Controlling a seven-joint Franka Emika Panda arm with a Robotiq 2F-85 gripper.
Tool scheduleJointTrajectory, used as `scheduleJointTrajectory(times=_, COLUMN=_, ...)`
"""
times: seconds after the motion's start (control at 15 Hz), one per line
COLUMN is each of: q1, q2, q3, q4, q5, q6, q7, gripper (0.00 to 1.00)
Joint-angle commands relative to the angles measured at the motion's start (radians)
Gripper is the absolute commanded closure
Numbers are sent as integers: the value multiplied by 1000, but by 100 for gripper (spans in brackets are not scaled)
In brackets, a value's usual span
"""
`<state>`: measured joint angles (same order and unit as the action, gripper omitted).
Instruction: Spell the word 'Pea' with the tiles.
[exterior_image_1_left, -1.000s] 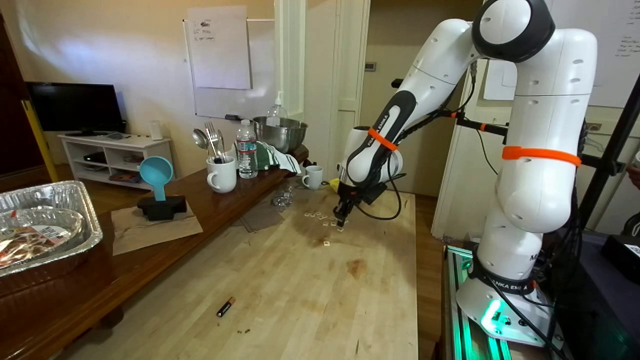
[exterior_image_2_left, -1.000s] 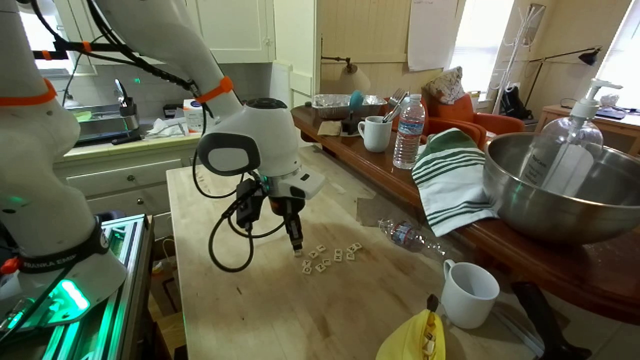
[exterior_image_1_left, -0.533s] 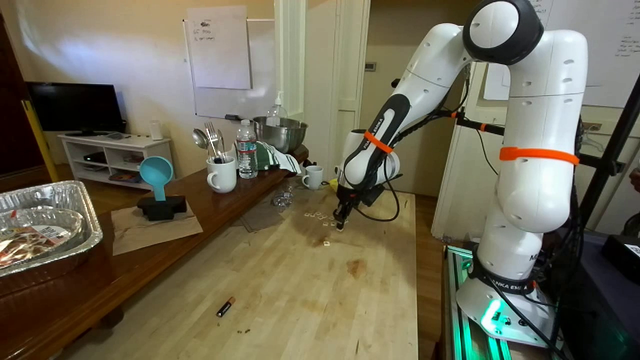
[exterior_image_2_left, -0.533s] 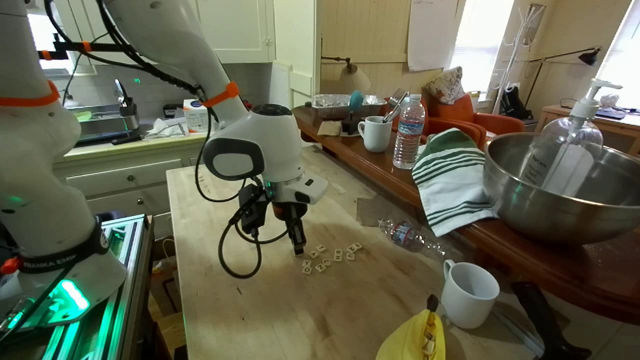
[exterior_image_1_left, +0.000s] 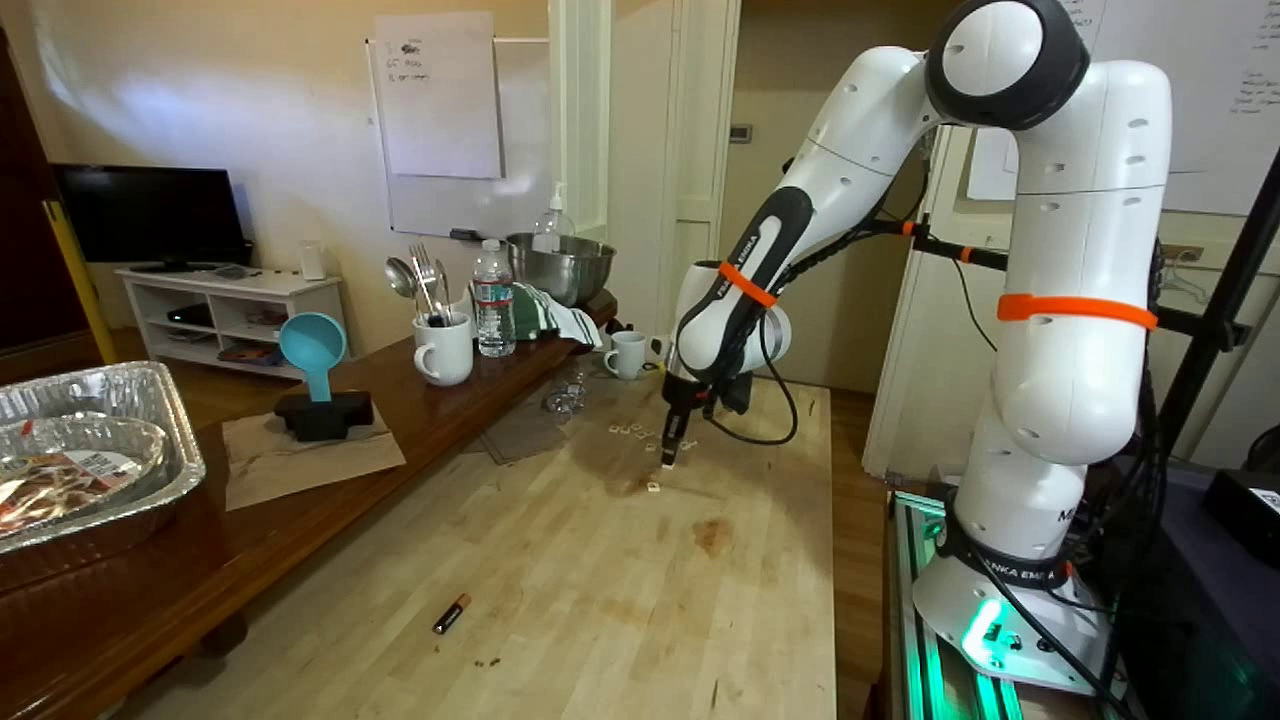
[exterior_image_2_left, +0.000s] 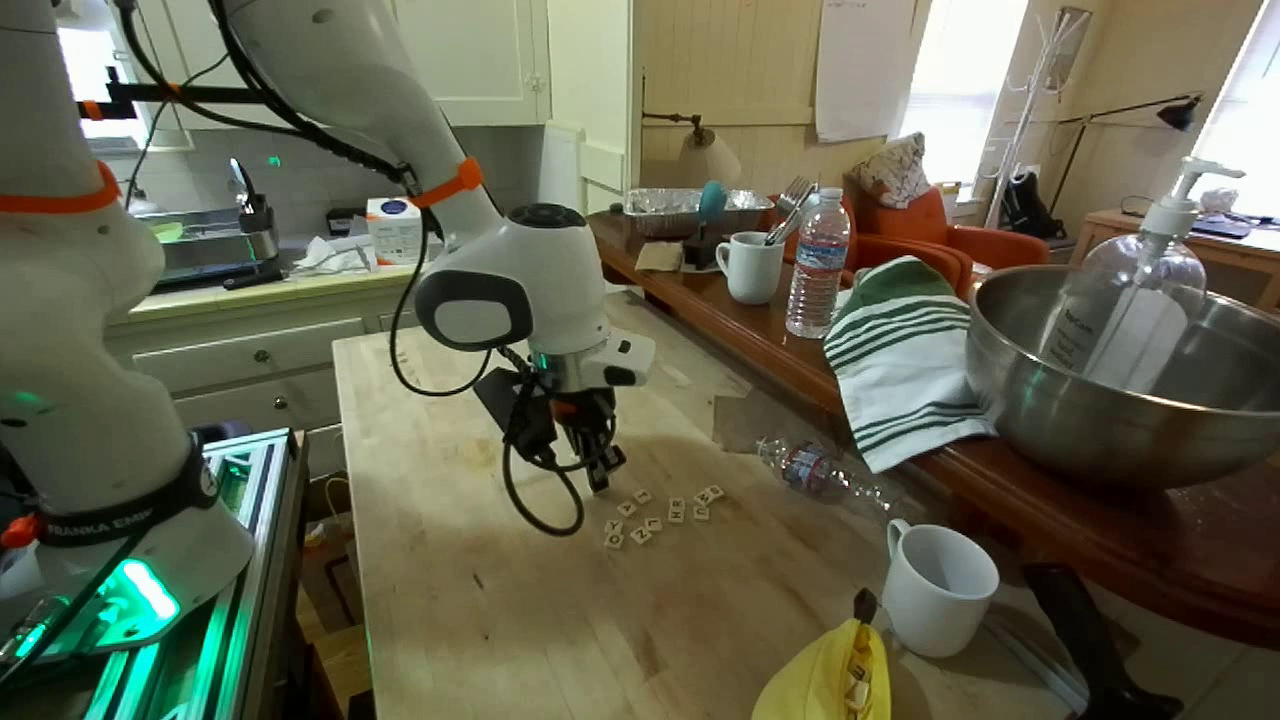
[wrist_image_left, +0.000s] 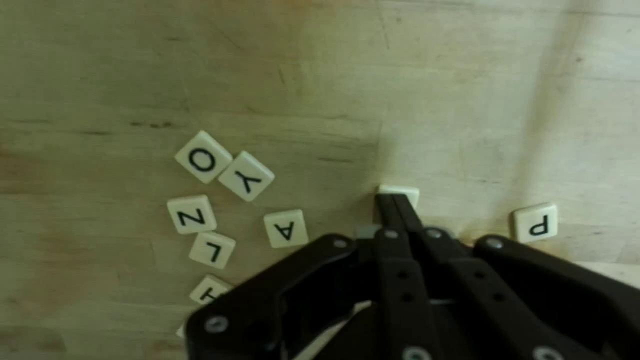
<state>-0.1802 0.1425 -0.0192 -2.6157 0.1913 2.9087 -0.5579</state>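
Pale square letter tiles lie on the wooden table. In the wrist view a P tile (wrist_image_left: 537, 223) is right of my gripper (wrist_image_left: 391, 196) and an A tile (wrist_image_left: 286, 228) is left of it. O (wrist_image_left: 202, 158), Y (wrist_image_left: 246, 176), Z (wrist_image_left: 191, 215) and L (wrist_image_left: 212, 249) tiles lie farther left. My gripper's fingers are together, with their tips over one tile (wrist_image_left: 409, 192); its letter is hidden. In an exterior view the shut fingers (exterior_image_1_left: 669, 456) point down at that tile (exterior_image_1_left: 668, 467), with the P tile (exterior_image_1_left: 653, 487) nearby. The gripper also shows behind the tile group in an exterior view (exterior_image_2_left: 600, 482).
A crushed plastic bottle (exterior_image_2_left: 815, 472), a white mug (exterior_image_2_left: 942, 590) and a yellow pouch (exterior_image_2_left: 830, 675) lie beyond the tiles. A battery (exterior_image_1_left: 452, 614) lies on the table (exterior_image_1_left: 600, 590). A raised brown ledge (exterior_image_1_left: 400, 440) runs along one side, carrying a steel bowl (exterior_image_2_left: 1100, 440).
My gripper has turned at the wrist and moved toward the P tile. The tile at its fingertips has slid along the table with it, closer to the P.
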Motion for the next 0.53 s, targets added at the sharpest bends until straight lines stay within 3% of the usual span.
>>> scheduleJointTrajectory(times=0.0, q1=-21, q2=47, q3=54, q4=2, q5=47, q6=39, q7=-145, gripper=100)
scheduleJointTrajectory(times=0.47, q1=-28, q2=49, q3=97, q4=-1, q5=80, q6=41, q7=-280, gripper=100)
